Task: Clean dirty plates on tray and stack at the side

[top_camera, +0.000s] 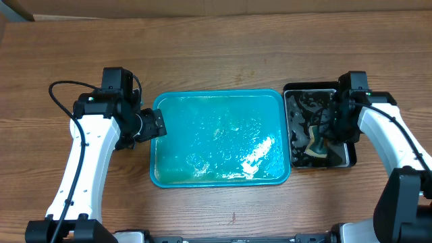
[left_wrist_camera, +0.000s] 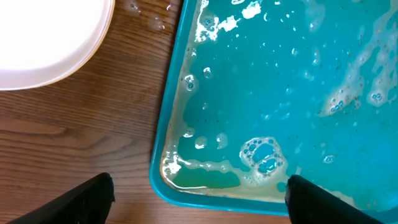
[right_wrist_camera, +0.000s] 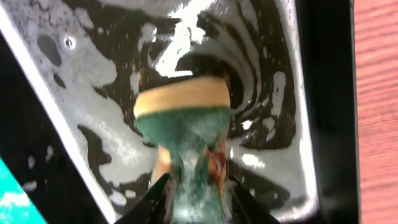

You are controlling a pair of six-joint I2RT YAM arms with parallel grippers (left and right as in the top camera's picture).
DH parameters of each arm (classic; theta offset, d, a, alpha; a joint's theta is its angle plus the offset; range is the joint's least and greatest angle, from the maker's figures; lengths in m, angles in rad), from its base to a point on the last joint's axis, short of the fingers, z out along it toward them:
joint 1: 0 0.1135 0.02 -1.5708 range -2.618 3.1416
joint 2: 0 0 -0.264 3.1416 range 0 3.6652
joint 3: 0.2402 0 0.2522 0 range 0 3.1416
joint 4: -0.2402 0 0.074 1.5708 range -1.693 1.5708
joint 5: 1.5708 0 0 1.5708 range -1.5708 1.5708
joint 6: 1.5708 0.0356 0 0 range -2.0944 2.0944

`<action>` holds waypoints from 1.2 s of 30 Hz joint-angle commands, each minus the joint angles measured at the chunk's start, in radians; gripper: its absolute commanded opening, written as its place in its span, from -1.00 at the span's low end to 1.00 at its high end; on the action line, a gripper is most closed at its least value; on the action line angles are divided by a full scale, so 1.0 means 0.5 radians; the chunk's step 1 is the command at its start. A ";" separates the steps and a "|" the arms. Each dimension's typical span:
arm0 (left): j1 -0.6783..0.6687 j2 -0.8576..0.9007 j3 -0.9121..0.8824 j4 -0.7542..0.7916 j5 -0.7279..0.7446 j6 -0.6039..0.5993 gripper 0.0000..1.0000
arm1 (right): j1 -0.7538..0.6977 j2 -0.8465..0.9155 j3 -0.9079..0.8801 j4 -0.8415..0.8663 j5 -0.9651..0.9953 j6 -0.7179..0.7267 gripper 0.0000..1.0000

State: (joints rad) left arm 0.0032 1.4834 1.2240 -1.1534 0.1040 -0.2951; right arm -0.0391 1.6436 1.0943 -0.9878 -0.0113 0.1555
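Turquoise tray (top_camera: 223, 128), awash with suds and bare of plates, sits mid-table. A white plate (left_wrist_camera: 37, 43) rests on the wood off the tray's 9 o'clock edge, at about 11 o'clock from the left gripper (top_camera: 158, 124) in that wrist's view. From overhead the arm hides it, and whether others lie stacked beneath cannot be told. The left gripper hangs wide open and empty over the tray's rim, the nearer arm to the plate. At the tray's 3 o'clock, the right gripper (right_wrist_camera: 198, 202) pinches a green-and-yellow sponge (right_wrist_camera: 183, 118) between close-set fingers. The sponge's long axis points to 12 o'clock, directly above the wet black tray (right_wrist_camera: 323, 93). Letting it go there looks the likely next move.
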 commanded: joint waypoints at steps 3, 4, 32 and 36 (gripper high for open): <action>-0.030 -0.024 0.041 0.019 0.044 0.207 0.82 | 0.002 -0.040 0.184 -0.106 -0.137 -0.017 -0.42; -0.049 -0.024 0.041 0.027 0.059 0.242 0.84 | 0.006 -0.059 0.206 -0.121 -0.174 -0.030 -0.41; -0.322 -0.507 -0.130 -0.194 -0.052 0.110 1.00 | 0.168 -0.893 0.182 -0.424 -0.180 0.109 1.00; -0.322 -0.912 -0.303 -0.066 -0.060 0.112 1.00 | 0.168 -1.258 0.040 -0.312 -0.166 0.107 1.00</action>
State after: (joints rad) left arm -0.1616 1.1446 1.1244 -1.2045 0.0879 -0.2291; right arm 0.0463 1.1198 1.1519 -1.1633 -0.1139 0.1940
